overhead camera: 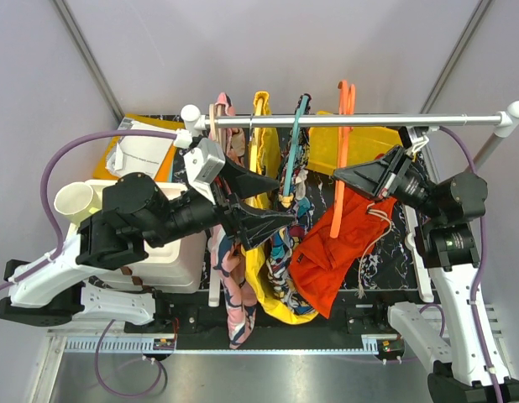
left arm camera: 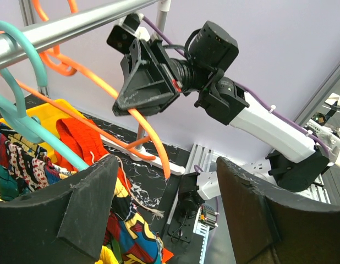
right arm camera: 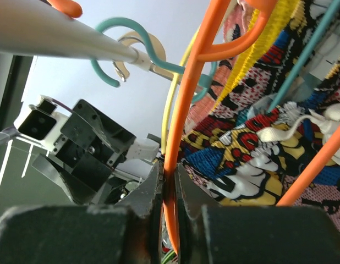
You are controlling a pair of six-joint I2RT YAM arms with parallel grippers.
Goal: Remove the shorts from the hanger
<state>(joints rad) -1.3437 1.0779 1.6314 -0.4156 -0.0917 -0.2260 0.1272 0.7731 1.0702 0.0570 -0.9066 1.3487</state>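
Found the hanger [overhead camera: 340, 159] hooked over the rail [overhead camera: 352, 120] near its middle, with one arm sloping down below the rail. Found the shorts [overhead camera: 331, 252] lying on the table beneath the rail, off that hanger, the drawstring [overhead camera: 373, 243] trailing at their right side. Recorded the right gripper [overhead camera: 338, 174] just under the rail, jaws pinched tight on the hanger's arm. Confirmed in the right wrist view: orange bar clamped in the narrow slot between the fingers [right arm camera: 149, 191]. Located the shorts below those jaws, not within them. Recorded the left gripper [overhead camera: 283, 200] under the rail's left part, beside the teal hanger [overhead camera: 291, 143] and patterned garments [overhead camera: 280, 245], jaws spread wide, gripping nothing. Located the shorts to the right of that opening.
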